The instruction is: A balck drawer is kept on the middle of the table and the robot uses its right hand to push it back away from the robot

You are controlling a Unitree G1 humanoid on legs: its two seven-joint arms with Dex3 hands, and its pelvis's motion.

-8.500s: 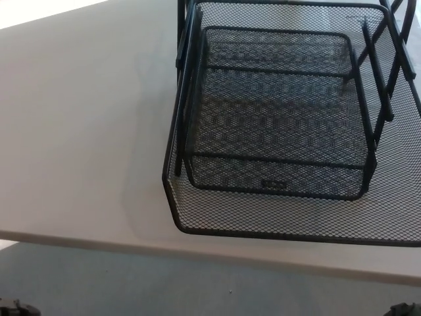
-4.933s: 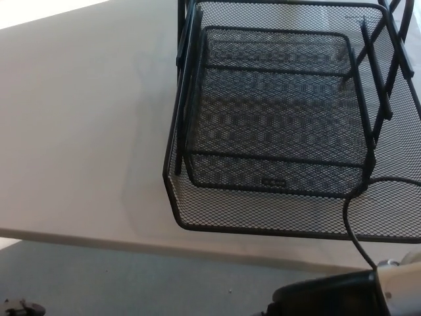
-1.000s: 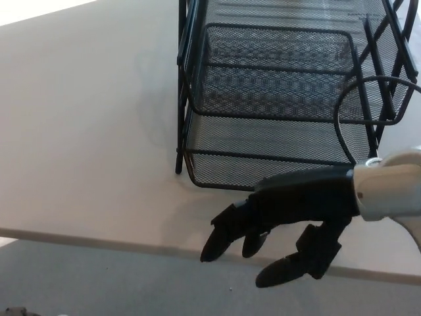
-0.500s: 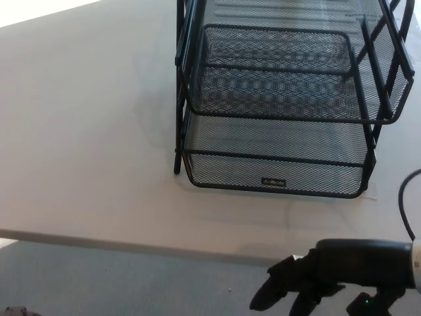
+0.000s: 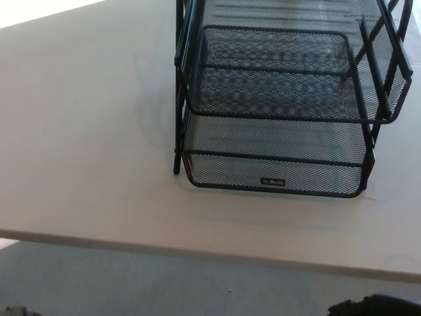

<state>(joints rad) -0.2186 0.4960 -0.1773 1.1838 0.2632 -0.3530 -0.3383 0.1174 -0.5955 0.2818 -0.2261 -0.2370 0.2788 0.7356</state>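
The black mesh drawer (image 5: 276, 168) sits pushed in at the bottom of its black wire tray rack (image 5: 181, 79), its front edge with a small label facing the near side of the pale table (image 5: 85, 131). Only a dark sliver of the right hand (image 5: 375, 307) shows at the bottom right corner, below the table's near edge and well apart from the drawer. Whether its fingers are spread or curled cannot be told.

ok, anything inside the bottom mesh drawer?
Nothing visible in the bottom drawer: through its front part the mesh floor looks bare. The tray above covers its rear part, so that part can't be checked. The rack stands on the table.
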